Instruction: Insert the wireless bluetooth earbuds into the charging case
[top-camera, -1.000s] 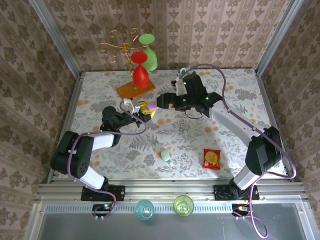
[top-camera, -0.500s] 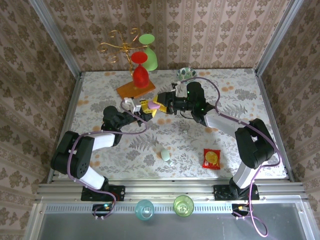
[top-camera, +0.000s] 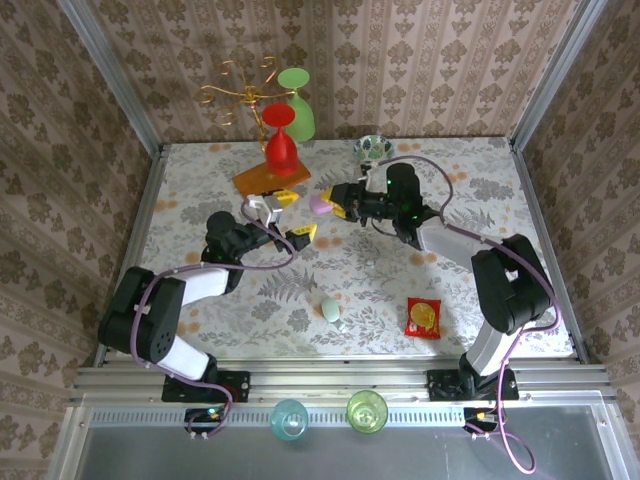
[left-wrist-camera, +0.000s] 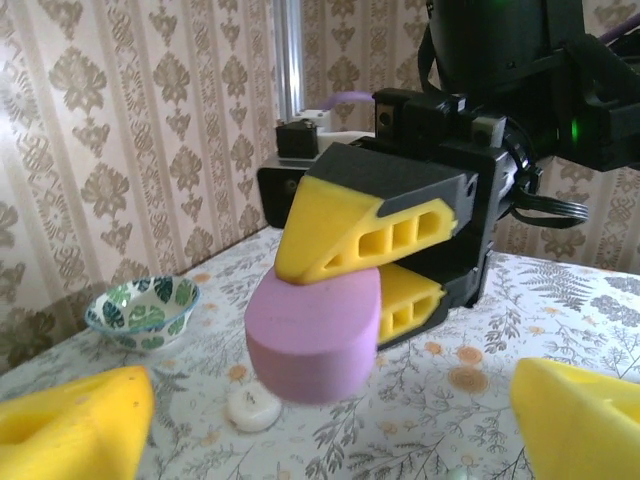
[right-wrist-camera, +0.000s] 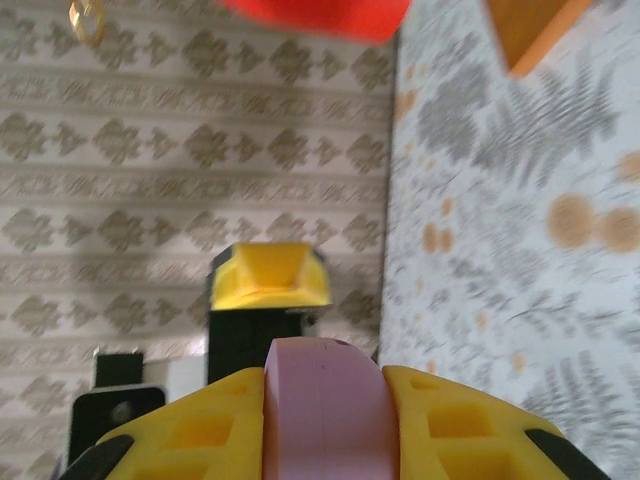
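High rear overview of table (top-camera: 400, 290); opposed close wrist views, lilac case (left-wrist-camera: 315, 335) common.
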